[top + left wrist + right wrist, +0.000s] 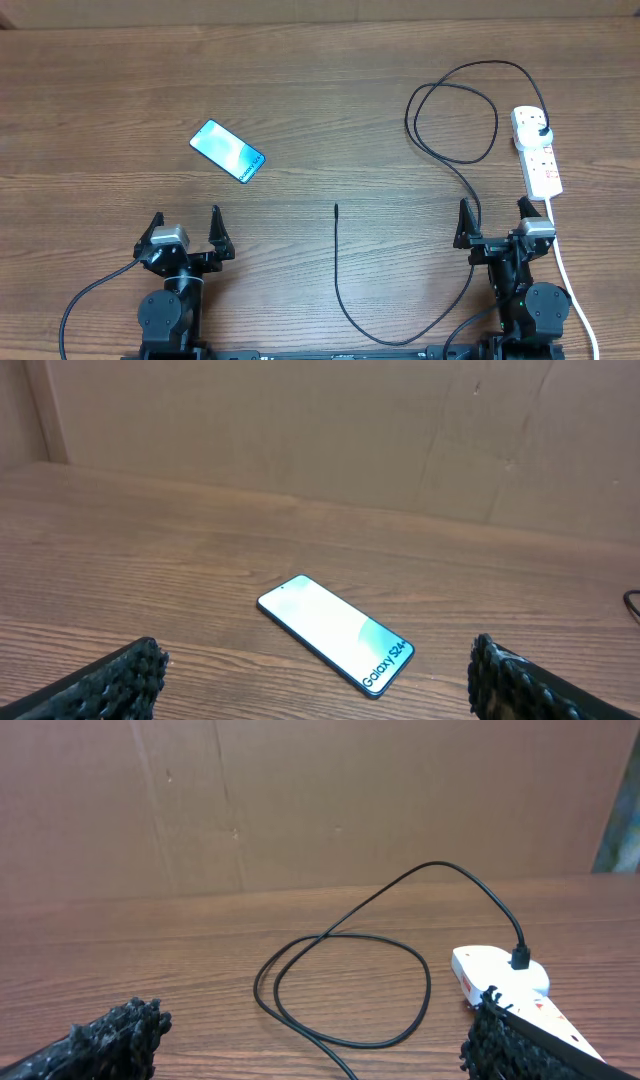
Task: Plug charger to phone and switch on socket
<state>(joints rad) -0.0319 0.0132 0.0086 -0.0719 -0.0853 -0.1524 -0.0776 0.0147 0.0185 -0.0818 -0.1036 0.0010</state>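
Left gripper: your left gripper (pixel 187 216) sits at the near left of the surface (pixel 330 90), jaws spread wide and holding nothing. Its dark fingers (pixel 125 675) frame the low corners of the left wrist view.
Right gripper: your right gripper (pixel 492 205) sits at the near right, jaws also wide apart and empty.
Charger: the charger (pixel 337 270) lies slack on the surface. Its thin black cable bows along the near edge between your two arms. One side rises toward the middle, the other passes just beside the right gripper's left finger.
Connector tip: the connector tip (pixel 336 208) lies free near the centre, pointing away from you, well apart from the phone.
Phone: the phone (pixel 228 151) lies flat, screen up and turned at an angle. It is beyond your left gripper and a little to the right of it. In the left wrist view you can read "Galaxy S24" on its near corner.
Cable loop: farther out on the right, the cable crosses itself in a broad loop.
Socket: the socket (pixel 537 150) lies at the far right, lengthwise away from you. Its white cord (pixel 570 280) trails toward the near edge.
Plug head: the plug head (pixel 541 130) sits in the outlet at the socket's far end.
Switches: you cannot tell their position.
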